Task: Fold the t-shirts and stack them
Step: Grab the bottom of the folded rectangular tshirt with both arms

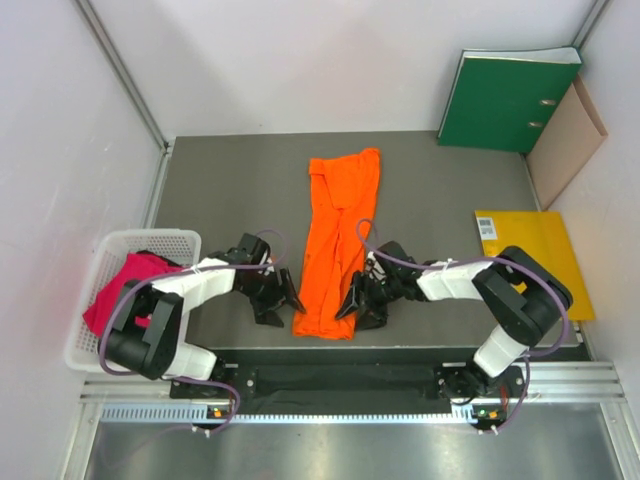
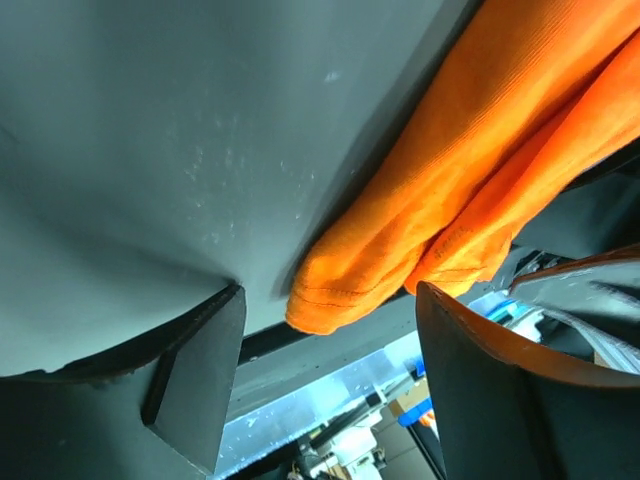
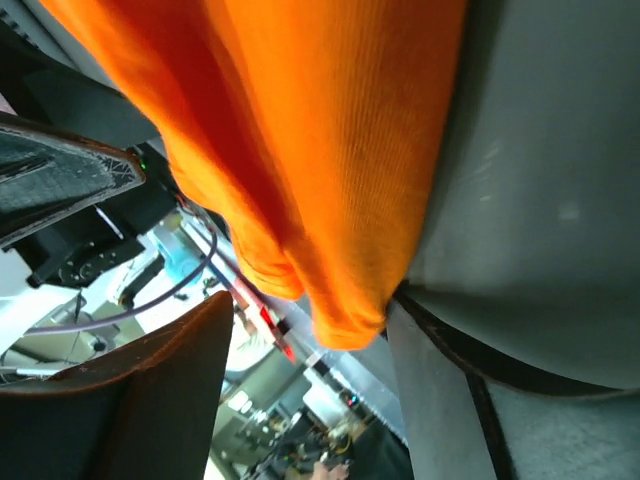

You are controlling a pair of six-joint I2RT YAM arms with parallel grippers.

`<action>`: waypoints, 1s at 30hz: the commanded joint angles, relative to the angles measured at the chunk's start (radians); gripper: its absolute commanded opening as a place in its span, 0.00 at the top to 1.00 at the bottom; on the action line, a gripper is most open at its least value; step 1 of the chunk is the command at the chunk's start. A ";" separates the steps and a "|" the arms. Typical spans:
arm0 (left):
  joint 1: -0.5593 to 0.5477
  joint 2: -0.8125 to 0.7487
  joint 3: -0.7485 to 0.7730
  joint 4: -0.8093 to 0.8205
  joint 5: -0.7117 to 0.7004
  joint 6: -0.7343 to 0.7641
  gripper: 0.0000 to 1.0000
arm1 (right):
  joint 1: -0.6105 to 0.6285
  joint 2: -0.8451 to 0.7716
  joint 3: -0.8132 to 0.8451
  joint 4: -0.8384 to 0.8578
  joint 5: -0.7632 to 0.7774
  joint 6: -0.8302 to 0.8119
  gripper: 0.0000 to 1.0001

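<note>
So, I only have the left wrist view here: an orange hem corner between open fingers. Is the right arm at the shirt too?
Observer: Yes. The top view shows the right gripper at the other near corner of the orange t-shirt.
Operator: Closed on it?
Observer: No. Its wrist view shows the jaws apart, with the corner between them.
Operator: And the second shirt?
Observer: The pink t-shirt lies in the white basket, at the far left of the top view.

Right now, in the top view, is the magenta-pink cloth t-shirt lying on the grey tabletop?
No, the magenta-pink cloth t-shirt sits bunched inside the white plastic mesh basket at the left.
</note>
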 commanded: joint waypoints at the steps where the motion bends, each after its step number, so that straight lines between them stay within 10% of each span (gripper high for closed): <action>1: -0.041 -0.012 -0.046 0.056 -0.023 -0.036 0.28 | 0.084 0.050 -0.006 -0.066 0.095 0.047 0.41; 13: -0.199 0.056 -0.033 0.145 -0.068 -0.137 0.84 | 0.112 -0.067 -0.023 -0.253 0.212 0.056 0.65; 20: -0.198 0.053 -0.039 0.135 -0.088 -0.128 1.00 | 0.112 -0.128 0.014 -0.299 0.327 0.015 0.67; 30: -0.202 0.030 -0.065 0.128 -0.091 -0.126 1.00 | 0.114 -0.125 0.017 -0.178 0.344 -0.065 1.00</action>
